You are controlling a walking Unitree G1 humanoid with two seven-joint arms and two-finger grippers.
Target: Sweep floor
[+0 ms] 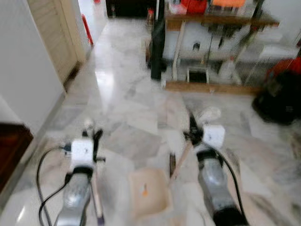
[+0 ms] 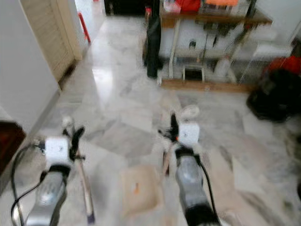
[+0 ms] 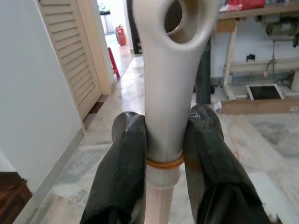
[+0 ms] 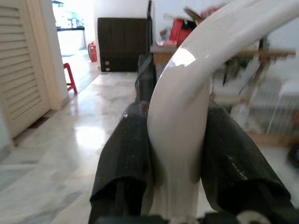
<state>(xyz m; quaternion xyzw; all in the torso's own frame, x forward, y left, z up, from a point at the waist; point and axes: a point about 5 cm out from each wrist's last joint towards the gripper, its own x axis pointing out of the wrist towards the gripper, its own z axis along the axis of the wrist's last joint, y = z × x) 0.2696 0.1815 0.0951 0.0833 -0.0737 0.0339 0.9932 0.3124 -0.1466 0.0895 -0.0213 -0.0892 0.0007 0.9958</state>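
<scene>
My left gripper (image 1: 92, 135) is shut on a cream broom handle (image 3: 169, 70) that has a hanging hole at its top; its black fingers (image 3: 126, 154) clamp the handle from both sides. The broom stick (image 1: 96, 197) runs down beside my left arm. My right gripper (image 1: 193, 126) is shut on the curved white handle (image 4: 187, 93) of a dustpan. The beige dustpan (image 1: 148, 190) rests low on the marble floor (image 1: 127, 94) between my two arms, with a small orange speck in it. The head views are blurred.
A white wall (image 1: 23, 80) and louvered door (image 1: 51, 33) line the left side, with dark wooden furniture (image 1: 11, 146) at the near left. Ahead stand a cluttered wooden table (image 1: 221, 21) and a tall black object (image 1: 157, 47). A black bag (image 1: 280, 99) lies at the right.
</scene>
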